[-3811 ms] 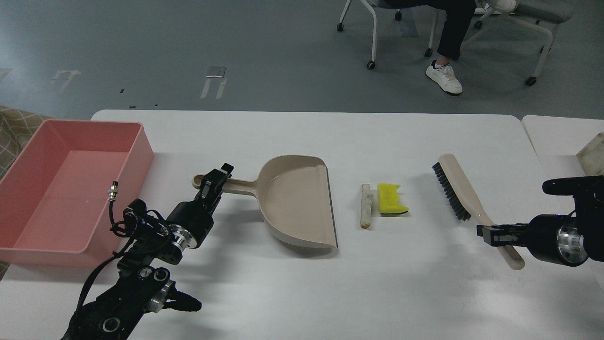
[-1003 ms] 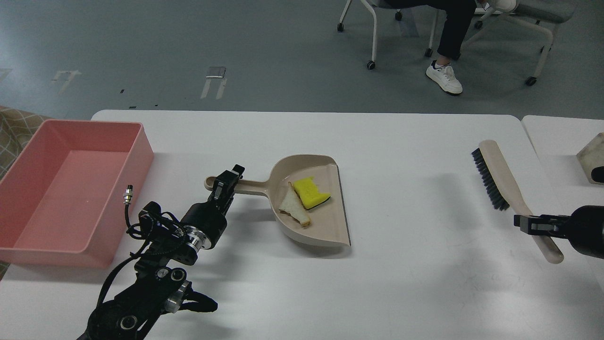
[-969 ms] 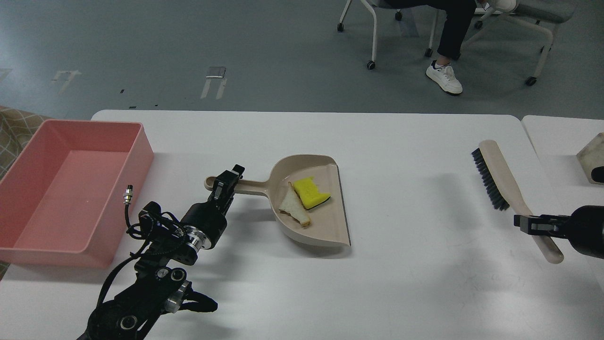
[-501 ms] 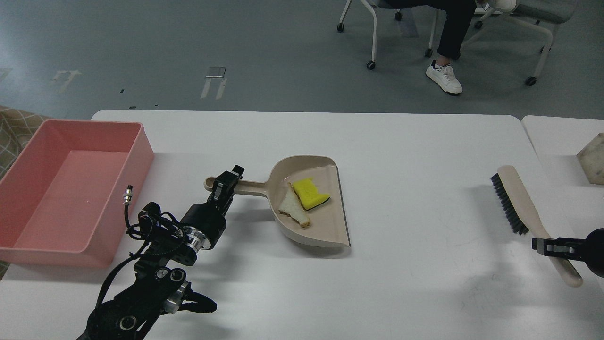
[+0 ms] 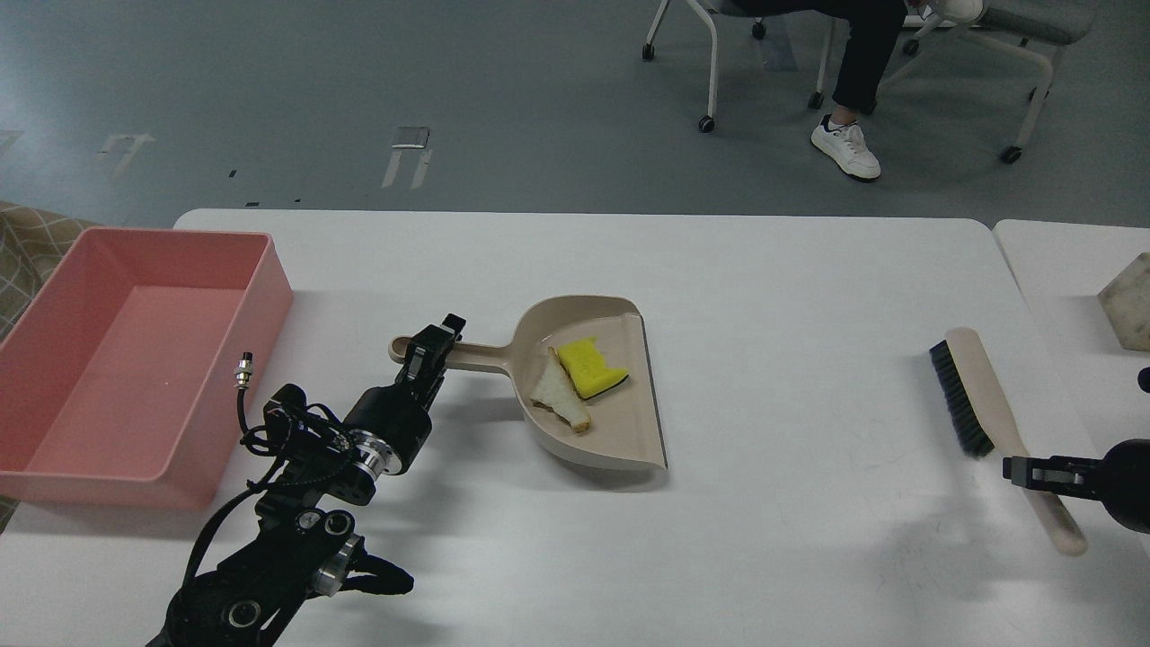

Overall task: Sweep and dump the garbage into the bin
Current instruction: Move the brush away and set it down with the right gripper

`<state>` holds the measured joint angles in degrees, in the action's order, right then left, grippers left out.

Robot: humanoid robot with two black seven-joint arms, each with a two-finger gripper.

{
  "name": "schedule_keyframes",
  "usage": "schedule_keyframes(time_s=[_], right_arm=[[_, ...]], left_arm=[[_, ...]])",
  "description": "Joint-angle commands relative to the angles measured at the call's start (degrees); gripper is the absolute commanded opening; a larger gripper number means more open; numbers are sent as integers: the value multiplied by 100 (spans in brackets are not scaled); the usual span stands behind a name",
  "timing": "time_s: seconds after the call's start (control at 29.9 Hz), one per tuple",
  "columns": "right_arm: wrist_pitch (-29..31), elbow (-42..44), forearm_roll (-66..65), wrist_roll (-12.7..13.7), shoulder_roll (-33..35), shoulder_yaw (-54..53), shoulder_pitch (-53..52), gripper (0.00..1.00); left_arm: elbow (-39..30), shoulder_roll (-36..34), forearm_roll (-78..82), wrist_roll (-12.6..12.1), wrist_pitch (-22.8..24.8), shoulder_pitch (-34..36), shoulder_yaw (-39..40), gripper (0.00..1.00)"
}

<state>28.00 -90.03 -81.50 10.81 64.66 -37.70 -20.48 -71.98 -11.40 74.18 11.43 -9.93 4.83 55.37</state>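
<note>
Bin first, at the far left of the table: a wide, shallow pink tub, empty, resting flat. It looks like light plastic that could slide if bumped, so the dump is best made from above its rim, without touching it.

Right of it, the left gripper is clenched on the thin handle of the dustpan, close to the hanging hole at the handle's end. A hold that far from the pan gives a long lever, so I judge the pan may sag or twist when lifted (stiff plastic, but light).

Both pieces of garbage lie inside the pan, touching each other. The tan strip looks dry, stiff and crumbly. The yellow sponge with its dark green underside is soft and very light; it may cling or bounce rather than slide out, so a steep tilt seems needed.

At the far right, the brush rests on the table, bristles facing left. The right gripper sits at its handle, but I cannot tell whether the fingers are grasping it or released.
</note>
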Motion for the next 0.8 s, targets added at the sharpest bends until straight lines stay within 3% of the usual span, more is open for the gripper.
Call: schedule_keyframes(time_s=[0.0,0.17,0.27,0.3,0.33,0.64,0.77], right_arm=[[0,-41,2,0,29,-9,-9,49],[0,-50,20,0,29,-70,-27,61],[0,-32,28,0,12,-439,-71,79],[0,11,29,-26,-5,-683,-62,91],[0,29,37,-35,-14,-956,-62,96],[0,275,924,-44,-743,-2837,-44,100],[0,810,1022,0,-2400,-3847,-176,100]], left_arm=[[0,-11,0,0,0,9,0,0],[-9,-2,0,0,0,9,0,0],[-9,-2,9,0,0,9,18,0],[-18,-11,9,0,0,9,27,0],[-18,-11,0,0,0,9,27,0],[-18,-11,-44,-26,0,97,35,0],[-18,-116,-368,-53,0,298,44,0]])
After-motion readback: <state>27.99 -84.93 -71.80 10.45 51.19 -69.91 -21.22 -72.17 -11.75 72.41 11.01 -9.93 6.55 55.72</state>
